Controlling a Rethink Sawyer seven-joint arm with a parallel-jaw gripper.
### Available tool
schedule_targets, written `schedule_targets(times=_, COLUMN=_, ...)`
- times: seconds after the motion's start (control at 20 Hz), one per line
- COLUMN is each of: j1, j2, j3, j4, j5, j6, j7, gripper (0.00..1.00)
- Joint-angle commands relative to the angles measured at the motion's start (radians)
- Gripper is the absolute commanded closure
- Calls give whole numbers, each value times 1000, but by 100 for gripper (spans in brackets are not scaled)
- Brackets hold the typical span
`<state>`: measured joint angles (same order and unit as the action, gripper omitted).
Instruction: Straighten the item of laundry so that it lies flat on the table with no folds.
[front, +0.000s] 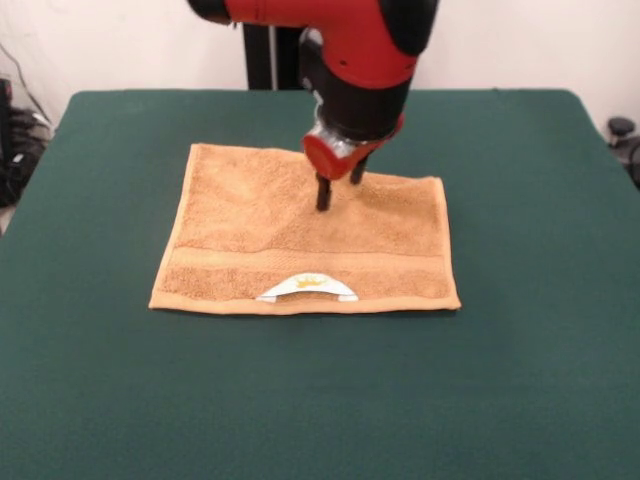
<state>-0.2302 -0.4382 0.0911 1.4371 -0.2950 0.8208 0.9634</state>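
Note:
The tan-orange towel (250, 230) lies spread on the dark green table (540, 380), a little left of centre. Its woven band runs across near the front edge, and the white label with the yellow mark (307, 287) arches up at the middle of that edge. The far edge slants, lower at the right. I see no fold in the cloth. My gripper (340, 190) comes down from the red and black arm over the towel's far middle. It is open and holds nothing. The left fingertip (323, 200) is at or just above the cloth; I cannot tell which.
The black pedestal post (265, 45) stands behind the table's far edge. Dark cables and gear sit off the table at the left (15, 150) and right (625, 140). Green cloth surrounds the towel on all sides.

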Motion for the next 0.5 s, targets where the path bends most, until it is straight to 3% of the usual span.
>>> schedule_targets(times=0.05, j1=-2, j2=108, j3=126, j4=-170, j5=16, j6=75, j7=6, gripper=0)
schedule_targets(times=0.5, j1=-5, j2=151, j3=127, j4=-199, j5=15, j6=52, j7=18, gripper=0)
